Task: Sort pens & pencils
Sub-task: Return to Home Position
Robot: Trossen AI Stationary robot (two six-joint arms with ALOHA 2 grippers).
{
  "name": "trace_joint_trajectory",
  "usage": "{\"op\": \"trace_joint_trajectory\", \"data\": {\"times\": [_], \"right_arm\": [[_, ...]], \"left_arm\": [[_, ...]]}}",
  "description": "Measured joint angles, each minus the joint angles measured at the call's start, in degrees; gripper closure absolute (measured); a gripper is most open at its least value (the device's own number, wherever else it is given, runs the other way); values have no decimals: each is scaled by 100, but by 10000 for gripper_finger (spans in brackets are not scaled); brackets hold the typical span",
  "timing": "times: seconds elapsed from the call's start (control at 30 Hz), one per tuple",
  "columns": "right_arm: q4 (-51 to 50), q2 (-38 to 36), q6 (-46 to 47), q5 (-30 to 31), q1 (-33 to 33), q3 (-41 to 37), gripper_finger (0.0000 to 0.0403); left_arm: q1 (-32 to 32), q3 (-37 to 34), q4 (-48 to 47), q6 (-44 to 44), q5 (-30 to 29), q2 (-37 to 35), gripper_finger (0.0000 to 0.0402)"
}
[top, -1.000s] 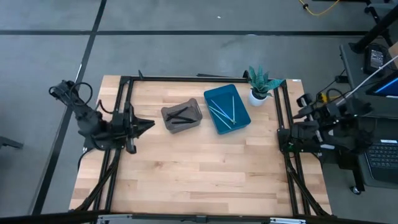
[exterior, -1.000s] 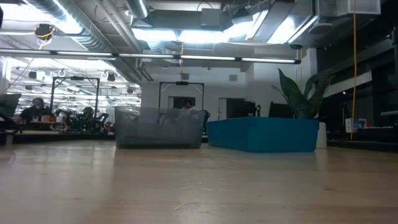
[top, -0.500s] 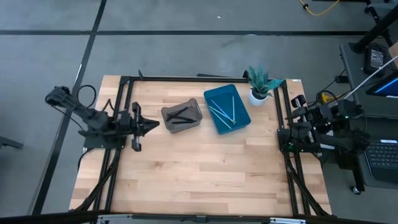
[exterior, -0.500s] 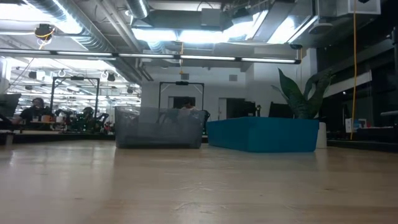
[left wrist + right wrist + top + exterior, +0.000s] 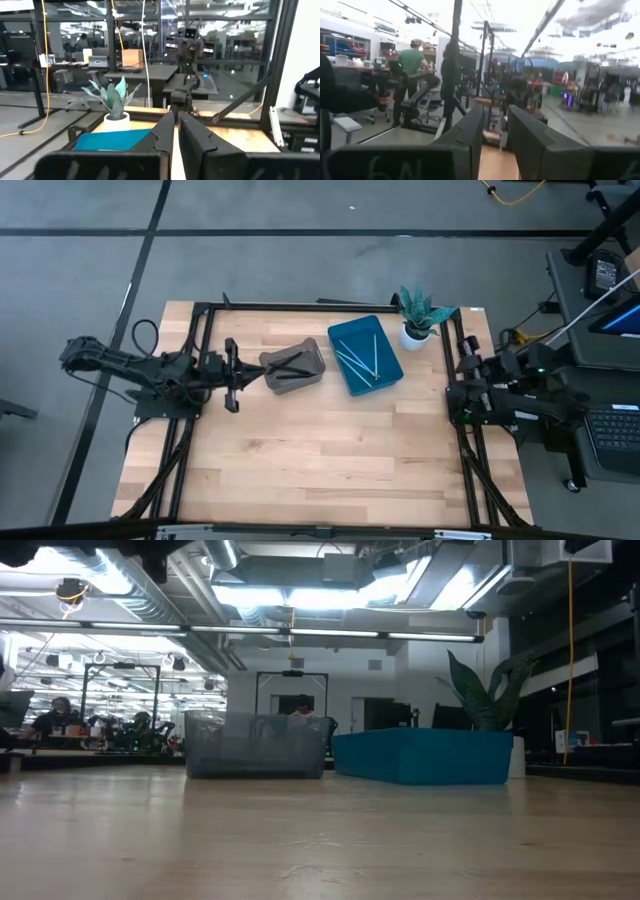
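We see the black sticks (image 5: 291, 366) lying crossed inside the grey bin (image 5: 266, 372). The light blue sticks (image 5: 358, 356) lie fanned out in the blue bin (image 5: 388, 372) just beside it. Both bins sit toward the table's (image 5: 320, 460) far edge, the grey one nearer the left edge. No stick lies loose on the boards. A plant (image 5: 420, 313) stands by the far right corner, close to the blue bin.

The left gripper (image 5: 176, 120) is held high and level, pointing across the table toward the right edge. Its tip is high above the grey bin's left side. Its fingers are nearly together, with only a thin slit between them, and grip nothing. The left arm runs in from beyond the left edge, stretched out almost flat.

The right gripper (image 5: 495, 109) sits at the right edge, facing inward, its arm folded back off the table. Its fingers stand slightly apart and empty.
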Motion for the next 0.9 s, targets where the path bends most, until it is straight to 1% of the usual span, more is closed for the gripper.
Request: {"op": "trace_joint_trajectory", "data": {"times": [0.17,0.33,0.53,0.63,0.73,0.8,0.9], "right_arm": [[522,2,213,65,-2,-529,309],[458,1,309,46,0,-623,309],[495,63,276,71,0,-701,308],[776,88,310,75,-2,-1110,308],[1543,90,400,84,-2,-1608,309],[1827,87,447,86,-2,-1854,309],[1871,91,613,89,-2,-2073,308]], "left_arm": [[446,0,-375,-16,358,0,389],[881,0,-808,-76,778,4,387],[1280,-2,-1031,-116,1225,9,376],[1376,-2,-1012,-116,1392,9,372],[1417,-70,-892,-121,1458,9,371],[1417,-244,-582,-166,1462,10,373],[1417,-589,2,-210,1480,14,380]]}}
